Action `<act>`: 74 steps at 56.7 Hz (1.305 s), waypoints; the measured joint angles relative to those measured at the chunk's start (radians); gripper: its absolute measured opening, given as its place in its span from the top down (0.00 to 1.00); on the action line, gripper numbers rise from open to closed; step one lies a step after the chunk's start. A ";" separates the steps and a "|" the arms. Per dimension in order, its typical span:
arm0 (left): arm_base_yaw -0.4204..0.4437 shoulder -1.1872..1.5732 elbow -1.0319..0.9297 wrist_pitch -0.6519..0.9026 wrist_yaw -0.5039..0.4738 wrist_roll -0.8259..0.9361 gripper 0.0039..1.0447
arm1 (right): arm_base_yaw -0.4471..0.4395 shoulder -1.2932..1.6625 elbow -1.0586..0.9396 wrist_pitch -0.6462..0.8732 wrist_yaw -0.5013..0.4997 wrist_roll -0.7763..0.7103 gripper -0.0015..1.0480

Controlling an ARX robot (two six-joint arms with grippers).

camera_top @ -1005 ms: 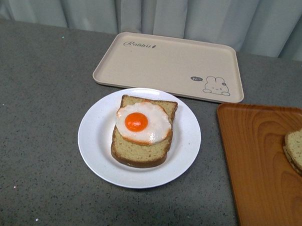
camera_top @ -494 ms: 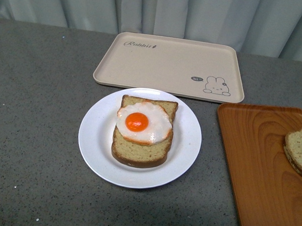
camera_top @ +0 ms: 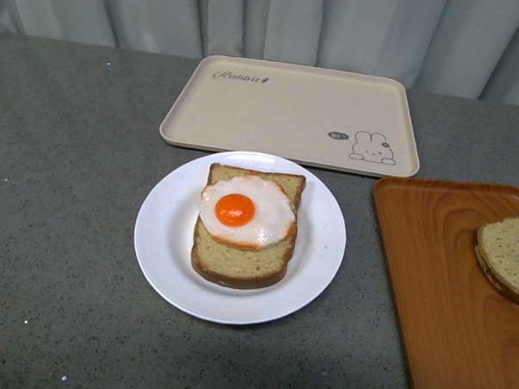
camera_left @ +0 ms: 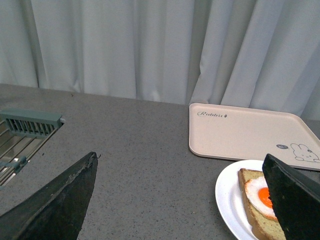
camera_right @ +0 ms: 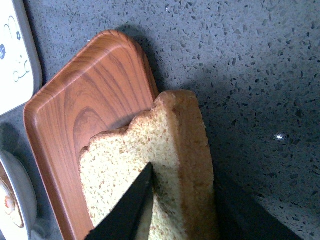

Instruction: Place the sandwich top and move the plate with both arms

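- Far left, in the left wrist view only: a grey-green slatted rack (camera_left: 30,122) at the counter's edge, absent from the front view.
- Left gripper (camera_left: 180,157) — fingers spread wide apart, holding nothing, near the plate (camera_top: 167,242) but not touching it.
- Centre: plate on the counter just in front of the rabbit tray (camera_top: 289,110), carrying the thick slice (camera_top: 239,267) and fried egg (camera_top: 246,211). No bread on top yet, so neither the placing nor the two-armed move is done.
- Right: orange tray (camera_top: 437,280), with the sandwich top (camera_top: 507,257) at its right side, cut off by the front view's edge.
- Right gripper (camera_right: 185,175) — missing from the front view. In the right wrist view, clamped across the sandwich top's thickness, one finger on the crumb face, the other behind the crust. Impossible to tell whether lifted clear of the tray. Probably the pick-up step, with carrying and all else left.
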 joint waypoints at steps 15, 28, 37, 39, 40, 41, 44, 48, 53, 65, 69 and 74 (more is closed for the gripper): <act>0.000 0.000 0.000 0.000 0.000 0.000 0.06 | 0.054 -0.135 -0.066 0.032 -0.047 0.007 0.97; 0.000 0.000 0.000 0.000 0.000 0.000 0.06 | 0.174 -0.299 -0.129 0.140 -0.184 0.126 0.97; 0.000 0.000 0.000 0.000 0.000 0.000 0.06 | 0.283 -0.357 -0.187 0.231 -0.222 0.219 0.97; 0.000 0.000 0.000 0.000 0.000 0.000 0.06 | 0.311 -0.357 -0.199 0.250 -0.222 0.237 0.97; 0.000 0.000 0.000 0.000 0.000 0.000 0.06 | 0.330 -0.357 -0.208 0.265 -0.219 0.252 0.97; 0.000 0.000 0.000 0.000 0.000 0.000 0.06 | 0.349 -0.354 -0.216 0.282 -0.214 0.266 0.97; 0.000 0.000 0.000 0.000 0.000 0.000 0.06 | 0.410 -0.341 -0.233 0.325 -0.202 0.306 0.97; 0.000 0.000 0.000 0.000 0.000 0.000 0.06 | 0.488 -0.324 -0.246 0.379 -0.195 0.354 0.97; 0.000 0.000 0.000 0.000 0.000 0.000 0.06 | 0.574 -0.303 -0.247 0.435 -0.188 0.410 0.97; 0.000 0.000 0.000 0.000 0.000 0.000 0.06 | 0.695 -0.210 -0.217 0.519 -0.155 0.487 0.97; 0.000 0.000 0.000 0.000 0.000 0.000 0.06 | 0.723 -0.163 -0.195 0.530 -0.132 0.501 0.97; 0.000 0.000 0.000 0.000 0.000 0.000 0.06 | 0.740 -0.098 -0.171 0.532 -0.115 0.510 0.97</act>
